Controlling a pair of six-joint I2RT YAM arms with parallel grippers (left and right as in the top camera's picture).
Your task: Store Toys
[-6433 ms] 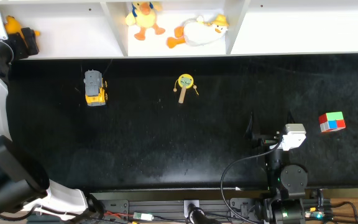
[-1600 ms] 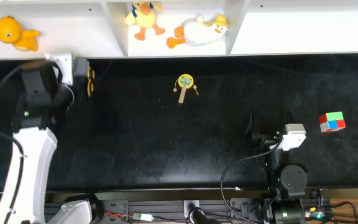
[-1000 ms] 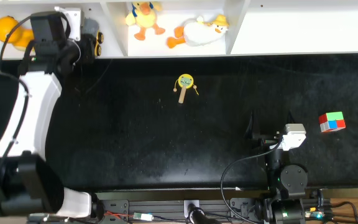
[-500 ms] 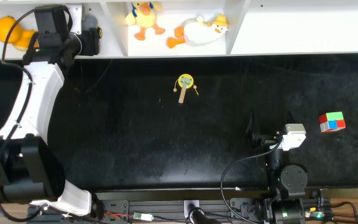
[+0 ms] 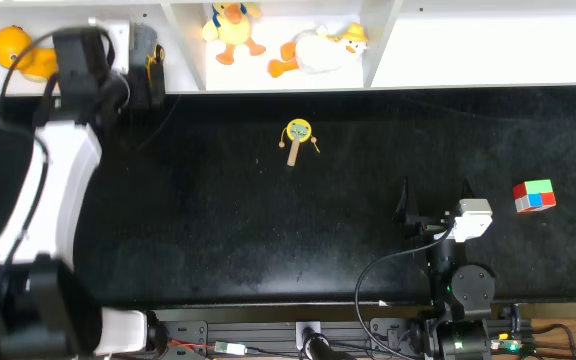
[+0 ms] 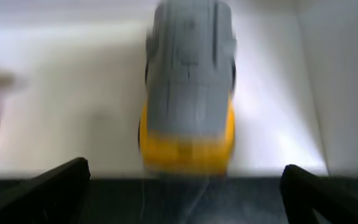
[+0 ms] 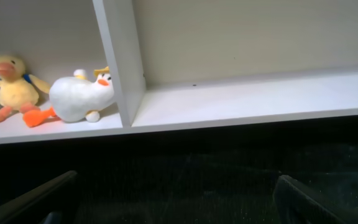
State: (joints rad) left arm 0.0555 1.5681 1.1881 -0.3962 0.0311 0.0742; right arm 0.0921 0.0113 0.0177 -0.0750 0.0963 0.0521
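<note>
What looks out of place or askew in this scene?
Nothing is damaged or spilled. The white plush duck lies on its side in the middle compartment; the rattle and colour cube lie unstored on the black table.

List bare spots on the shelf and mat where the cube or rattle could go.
Right compartment is bare wall to wall. The mat is open between the rattle and the cube. Crowded: middle compartment, with the yellow plush duck and the white plush duck; left compartment, with the orange duck, the toy truck and the left gripper at its mouth.
</note>
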